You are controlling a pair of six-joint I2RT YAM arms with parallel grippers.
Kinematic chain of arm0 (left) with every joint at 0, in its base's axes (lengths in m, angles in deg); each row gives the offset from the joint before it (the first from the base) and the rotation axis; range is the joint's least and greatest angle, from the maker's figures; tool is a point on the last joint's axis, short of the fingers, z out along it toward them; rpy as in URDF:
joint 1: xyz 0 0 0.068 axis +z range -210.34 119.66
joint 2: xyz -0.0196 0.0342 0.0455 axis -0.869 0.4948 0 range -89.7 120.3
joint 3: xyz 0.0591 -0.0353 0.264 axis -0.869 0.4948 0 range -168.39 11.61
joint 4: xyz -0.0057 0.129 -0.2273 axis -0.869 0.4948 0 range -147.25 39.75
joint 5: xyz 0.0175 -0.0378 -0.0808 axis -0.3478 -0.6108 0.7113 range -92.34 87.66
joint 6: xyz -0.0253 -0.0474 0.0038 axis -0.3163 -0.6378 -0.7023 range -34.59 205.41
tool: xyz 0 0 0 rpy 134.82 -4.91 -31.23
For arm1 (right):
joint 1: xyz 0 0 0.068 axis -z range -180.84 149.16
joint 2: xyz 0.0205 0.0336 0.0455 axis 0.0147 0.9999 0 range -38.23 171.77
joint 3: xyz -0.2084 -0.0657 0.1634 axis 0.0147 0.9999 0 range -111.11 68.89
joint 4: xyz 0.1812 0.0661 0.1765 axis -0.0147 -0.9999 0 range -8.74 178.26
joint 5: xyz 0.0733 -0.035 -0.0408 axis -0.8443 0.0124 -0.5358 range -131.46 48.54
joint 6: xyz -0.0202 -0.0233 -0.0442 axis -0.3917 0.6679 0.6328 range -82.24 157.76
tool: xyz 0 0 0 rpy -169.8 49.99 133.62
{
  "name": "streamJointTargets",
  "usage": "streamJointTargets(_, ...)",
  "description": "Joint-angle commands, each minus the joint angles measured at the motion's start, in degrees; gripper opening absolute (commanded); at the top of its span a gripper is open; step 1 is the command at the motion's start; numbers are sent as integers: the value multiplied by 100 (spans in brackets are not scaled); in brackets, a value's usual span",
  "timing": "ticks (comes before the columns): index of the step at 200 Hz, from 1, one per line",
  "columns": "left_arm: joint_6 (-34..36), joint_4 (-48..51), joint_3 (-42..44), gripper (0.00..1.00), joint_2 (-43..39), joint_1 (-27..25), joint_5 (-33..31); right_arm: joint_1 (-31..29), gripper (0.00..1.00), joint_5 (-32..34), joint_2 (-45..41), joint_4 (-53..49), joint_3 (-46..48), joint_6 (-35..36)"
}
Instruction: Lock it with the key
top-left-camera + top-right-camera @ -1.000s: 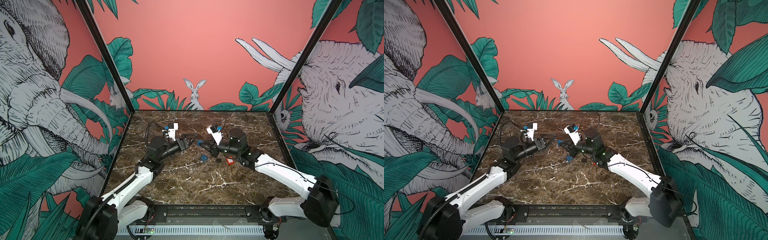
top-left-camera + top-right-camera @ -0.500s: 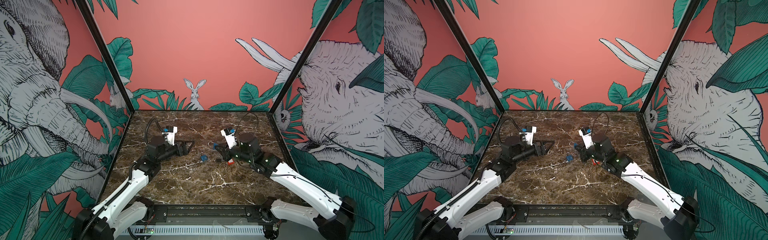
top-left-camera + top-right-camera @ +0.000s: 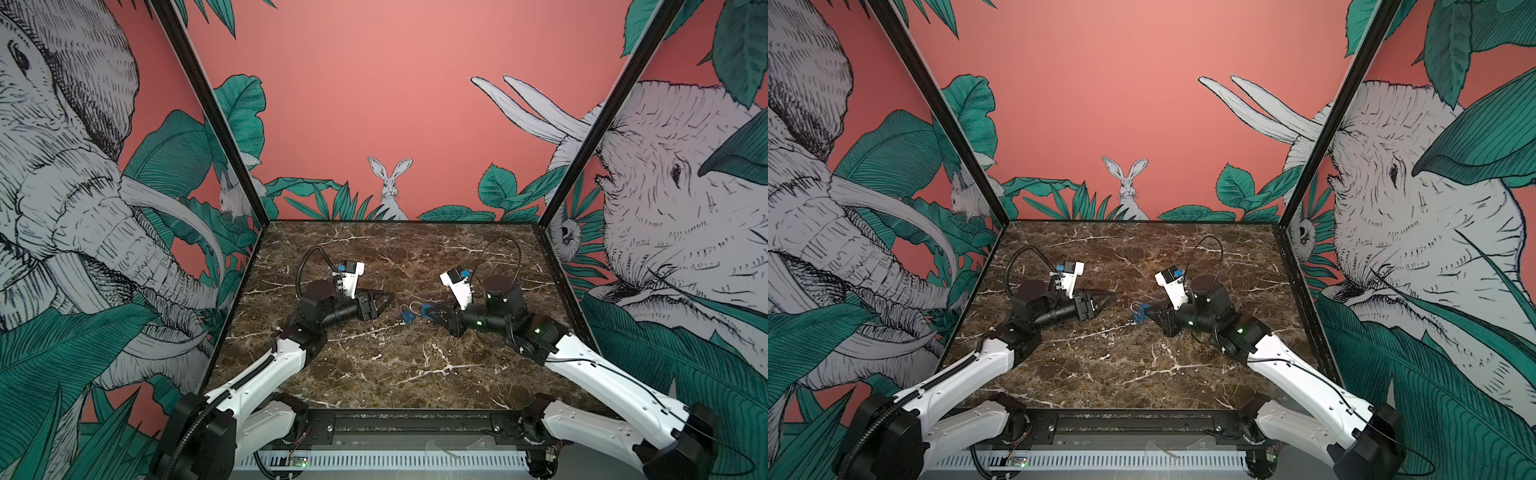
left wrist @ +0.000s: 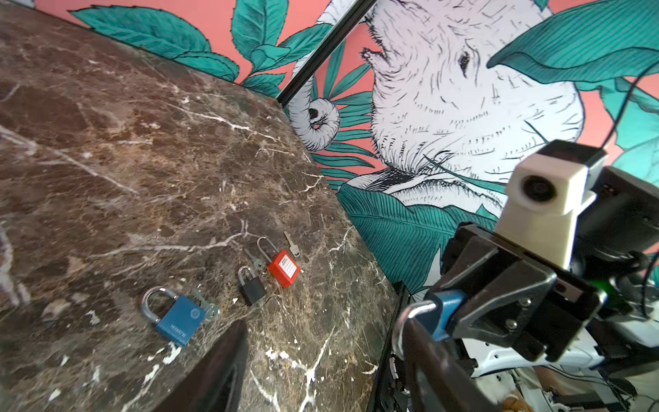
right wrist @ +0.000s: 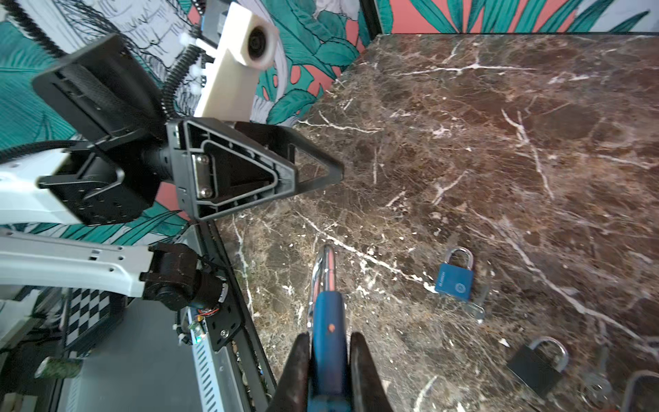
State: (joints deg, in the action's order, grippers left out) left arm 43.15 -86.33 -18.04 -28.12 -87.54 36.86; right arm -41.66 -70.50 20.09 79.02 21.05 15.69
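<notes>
right jaws: clenched on the held lock [image 5: 328,321]. I grip its blue body from both sides, and the shackle sticks out past my tips.
held lock: off the counter [image 3: 395,374], above its middle. The shackle is aimed at my left jaws, and I cannot tell whether it is shut.
left jaws: parted and holding nothing. They hang above the counter, left of its middle, with the tips facing the held lock and apart from it.
blue lock [image 4: 180,321]: lies flat near the counter's middle. It sits lower than both sets of jaws and between them, closer to my right ones.
key [image 4: 207,308]: on the counter, against the blue lock's base end.
black lock [image 4: 252,289]: flat on the counter, next along from the blue lock toward the right edge, with a second key [image 4: 257,263] just beside its shackle.
red lock [image 4: 284,268]: just beyond the black lock, with a third key [image 4: 293,246] beside it.
</notes>
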Motion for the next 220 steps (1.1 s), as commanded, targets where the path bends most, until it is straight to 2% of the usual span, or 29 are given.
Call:
streamJointTargets(1,-376,-984,135,65,13,22,448,34,0,-562,36,755,-64,-188)
streamJointTargets(21,-476,-1226,167,63,50,28,662,31,0,-664,90,912,-31,-245)
streamJointTargets(86,-625,-1640,180,47,90,9,1171,67,0,-822,249,1265,-24,-410)
streamJointTargets(120,-574,-1663,132,46,194,-133,1364,101,0,-832,234,1393,-17,-452)
streamJointTargets(166,-561,-1730,118,39,285,-268,1356,137,0,-873,206,1433,-2,-483)
streamJointTargets(194,-555,-1715,73,29,299,-268,1314,135,0,-919,223,1477,13,-509)
streamJointTargets(220,-634,-1785,71,28,311,-274,1276,141,0,-1007,240,1464,41,-506)
